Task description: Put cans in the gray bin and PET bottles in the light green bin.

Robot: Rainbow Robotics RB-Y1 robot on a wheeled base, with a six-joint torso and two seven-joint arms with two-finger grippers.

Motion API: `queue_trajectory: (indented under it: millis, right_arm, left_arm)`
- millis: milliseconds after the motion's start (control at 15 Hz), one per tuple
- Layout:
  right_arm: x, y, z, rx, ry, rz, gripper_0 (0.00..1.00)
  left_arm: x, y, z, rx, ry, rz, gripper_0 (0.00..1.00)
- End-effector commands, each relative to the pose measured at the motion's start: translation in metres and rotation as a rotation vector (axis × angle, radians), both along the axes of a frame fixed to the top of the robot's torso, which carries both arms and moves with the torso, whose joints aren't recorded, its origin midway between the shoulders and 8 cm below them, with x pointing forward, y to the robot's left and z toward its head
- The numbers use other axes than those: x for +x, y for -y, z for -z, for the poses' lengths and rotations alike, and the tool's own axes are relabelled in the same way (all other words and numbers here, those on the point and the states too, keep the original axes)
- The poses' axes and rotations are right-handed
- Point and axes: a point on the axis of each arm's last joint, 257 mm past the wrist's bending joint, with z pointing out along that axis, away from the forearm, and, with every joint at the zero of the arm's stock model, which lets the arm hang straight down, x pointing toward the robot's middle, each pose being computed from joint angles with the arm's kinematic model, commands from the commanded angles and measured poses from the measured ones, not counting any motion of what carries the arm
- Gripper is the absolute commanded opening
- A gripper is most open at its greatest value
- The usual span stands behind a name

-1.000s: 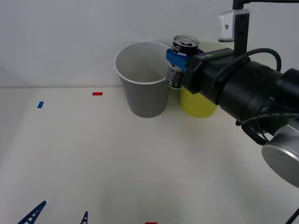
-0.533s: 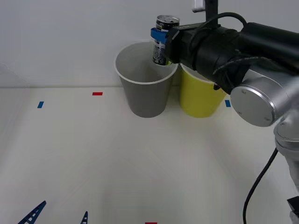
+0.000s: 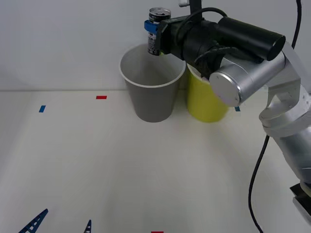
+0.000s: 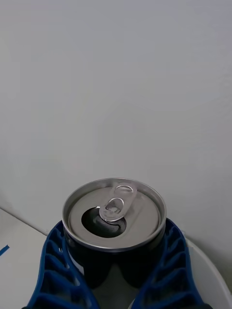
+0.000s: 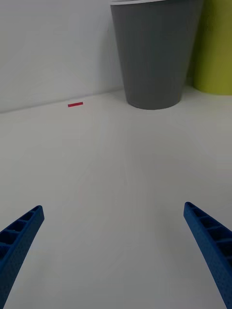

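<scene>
A small dark can (image 3: pixel 156 30) with a silver top and pull tab (image 4: pixel 114 208) hangs upright above the far rim of the gray bin (image 3: pixel 152 90), with my right gripper (image 3: pixel 154 32) shut on it. Blue ribbed fingers (image 4: pixel 170 270) clasp the can on both sides in the right wrist view. Just right of the gray bin stands the light green bin (image 3: pixel 206 99), partly behind my right arm. My left gripper (image 5: pixel 116 256) waits open low over the table's near left, and its fingertips (image 3: pixel 35 222) show at the front view's bottom edge. No PET bottles are in view.
Both bins (image 5: pixel 155 53) stand against the white back wall. Small red tape marks (image 3: pixel 101 97) and blue tape marks (image 3: pixel 42 108) lie on the white table. A black cable (image 3: pixel 257 174) hangs beside my right arm.
My right arm has carried the can back and to the left, from beside the gray bin's right rim to above its opening. The left arm has not moved.
</scene>
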Motion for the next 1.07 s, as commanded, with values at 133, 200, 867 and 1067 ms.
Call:
queue_trajectory:
  millis: [133, 200, 867, 1067]
  right_arm:
    - [0.019, -0.009, 0.007, -0.008, 0.005, 0.007, 0.02]
    - [0.025, -0.007, 0.009, -0.001, 0.011, 0.01, 0.02]
    - [0.029, -0.013, 0.015, -0.012, 0.024, 0.013, 1.0]
    - [0.025, -0.017, 0.013, -0.02, 0.04, 0.009, 1.0]
  left_arm:
    - [0.0, 0.0, 0.0, 0.0, 0.0, 0.0, 1.0]
    - [0.0, 0.0, 0.0, 0.0, 0.0, 0.0, 1.0]
    - [0.0, 0.0, 0.0, 0.0, 0.0, 0.0, 1.0]
    - [0.0, 0.0, 0.0, 0.0, 0.0, 0.0, 1.0]
